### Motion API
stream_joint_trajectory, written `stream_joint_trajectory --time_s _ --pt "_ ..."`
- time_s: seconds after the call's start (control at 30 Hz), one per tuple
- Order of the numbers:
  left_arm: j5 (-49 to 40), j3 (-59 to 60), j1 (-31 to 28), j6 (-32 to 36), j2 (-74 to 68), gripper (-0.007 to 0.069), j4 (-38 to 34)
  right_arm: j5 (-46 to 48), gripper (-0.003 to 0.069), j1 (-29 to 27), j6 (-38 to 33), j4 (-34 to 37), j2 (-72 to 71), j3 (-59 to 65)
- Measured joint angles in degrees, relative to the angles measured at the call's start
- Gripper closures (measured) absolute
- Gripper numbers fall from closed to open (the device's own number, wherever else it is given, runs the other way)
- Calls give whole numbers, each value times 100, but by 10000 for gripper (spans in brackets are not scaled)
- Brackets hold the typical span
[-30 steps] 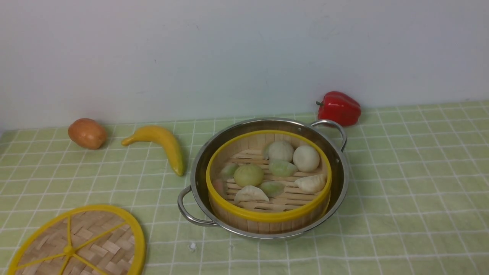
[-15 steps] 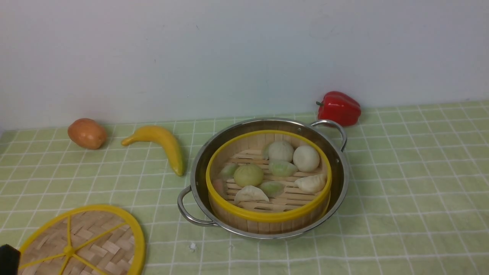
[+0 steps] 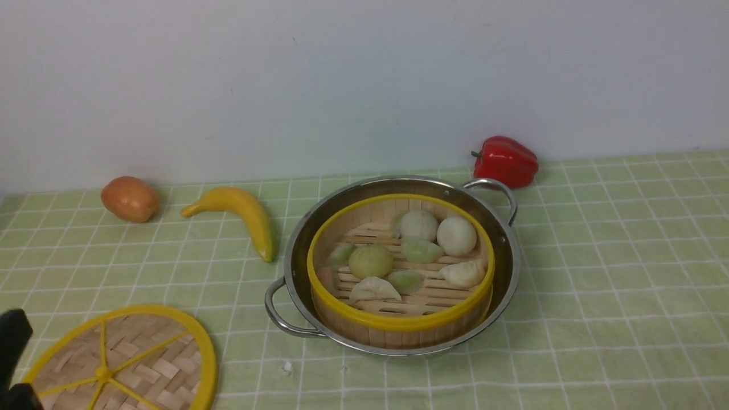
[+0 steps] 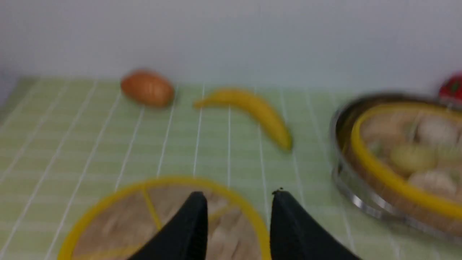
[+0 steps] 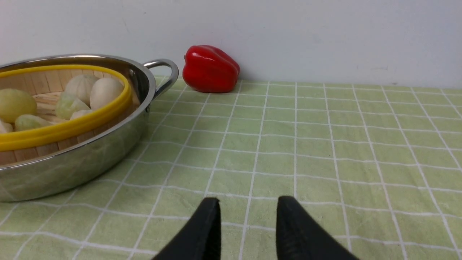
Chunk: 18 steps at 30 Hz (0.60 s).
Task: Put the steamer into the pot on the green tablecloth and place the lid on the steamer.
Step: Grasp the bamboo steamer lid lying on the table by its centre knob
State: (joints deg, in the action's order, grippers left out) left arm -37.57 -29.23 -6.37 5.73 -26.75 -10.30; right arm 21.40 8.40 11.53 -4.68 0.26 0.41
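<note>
The steamer (image 3: 400, 267), a bamboo basket with a yellow rim holding pale and green dumplings and buns, sits inside the shiny pot (image 3: 501, 239) on the green tablecloth (image 3: 615, 273). The lid (image 3: 122, 364), a woven disc with yellow spokes, lies flat on the cloth at the near left. My left gripper (image 3: 16, 356) is part open, high above the table near the lid. In the left wrist view the left gripper (image 4: 238, 195) hovers over the lid (image 4: 119, 224), holding nothing. My right gripper (image 5: 247, 202) is part open and empty over bare cloth, to the right of the pot (image 5: 90, 155).
A banana (image 3: 242, 216) and a brown potato (image 3: 130, 198) lie at the back left. A red bell pepper (image 3: 506, 160) stands at the back wall beside the pot's far handle (image 3: 501, 191). The pot's near handle (image 3: 279, 313) points toward the lid.
My left gripper has come into the front view at the lower left edge and moved up beside the lid. The steamer, pot and lid have not moved.
</note>
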Motion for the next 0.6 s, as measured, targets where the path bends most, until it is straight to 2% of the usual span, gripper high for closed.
stream_joint_trajectory --time_s 0.03,0.07,0.17,0.33,0.43,0.6 --pt "-521 -291 0 -266 -364 382 195 0 419 0 0 0 -1 0" --pt "-619 -346 0 -324 -547 382 241 0 419 0 0 0 -1 0" --pt "-1904 -1208 0 -1191 -2181 382 1030 0 419 0 0 0 -1 0" --pt "-2246 -1830 0 -1378 -3749 382 1335 0 419 0 0 0 -1 0" --pt "-2216 -2426 0 -1167 -5008 382 1385 0 419 0 0 0 -1 0" --pt "-2199 -2867 0 -897 -6077 382 1374 0 419 0 0 0 -1 0"
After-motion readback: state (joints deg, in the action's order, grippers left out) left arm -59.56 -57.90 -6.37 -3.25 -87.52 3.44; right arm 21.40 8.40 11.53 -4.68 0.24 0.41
